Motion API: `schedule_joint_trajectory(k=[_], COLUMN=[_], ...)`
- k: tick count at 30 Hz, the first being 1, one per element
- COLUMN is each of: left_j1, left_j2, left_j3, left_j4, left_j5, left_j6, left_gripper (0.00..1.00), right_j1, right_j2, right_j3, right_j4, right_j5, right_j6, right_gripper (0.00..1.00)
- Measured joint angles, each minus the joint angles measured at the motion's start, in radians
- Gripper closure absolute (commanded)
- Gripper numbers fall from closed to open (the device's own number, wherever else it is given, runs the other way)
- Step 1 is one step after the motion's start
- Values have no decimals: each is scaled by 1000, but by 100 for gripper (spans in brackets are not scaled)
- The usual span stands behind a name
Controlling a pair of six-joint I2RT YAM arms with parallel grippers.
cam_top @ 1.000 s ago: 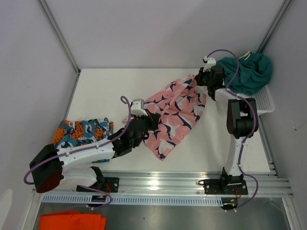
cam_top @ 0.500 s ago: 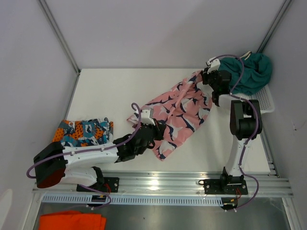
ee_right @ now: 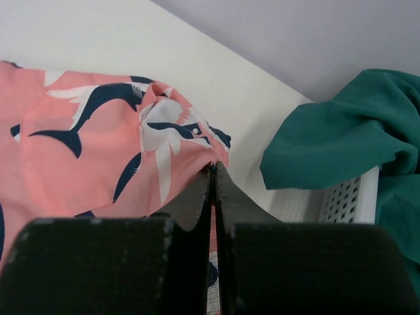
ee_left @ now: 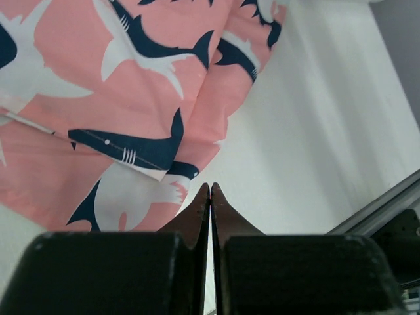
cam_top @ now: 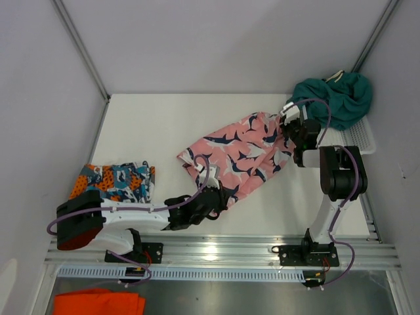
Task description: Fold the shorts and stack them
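Our left pincer (ee_left: 210, 189) hovers empty by the near hem of the pink shark shorts (cam_top: 244, 146), our right pincer (ee_right: 214, 169) grips their far corner

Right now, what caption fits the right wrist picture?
Shut jaws pinch the pink shark shorts; teal shorts drape over a white basket alongside.

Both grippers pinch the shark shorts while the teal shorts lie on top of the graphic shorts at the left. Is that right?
Not quite. The teal shorts are bunched on the basket at the far right, not on the graphic shorts; the top view shows it. Only the right gripper pinches the shark shorts.
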Motion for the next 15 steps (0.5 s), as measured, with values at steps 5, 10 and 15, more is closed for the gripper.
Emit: schedule_joint_trajectory(k=[5, 10, 15], left_j1=[-2, 23, 203], left_j2=[1, 29, -5], left_j3=[-9, 97, 87], left_j4=[-62, -211, -237], left_j5=[-4, 8, 151], left_j6=[-4, 44, 111], left_gripper=[94, 78, 32], right_j1=[34, 63, 129], right_j2=[-68, -152, -339], right_j3=[-93, -121, -171], right_j4=[24, -34, -188], right_j5=[39, 130, 299], right_j6=[-69, -87, -99], right_gripper=[100, 100, 100])
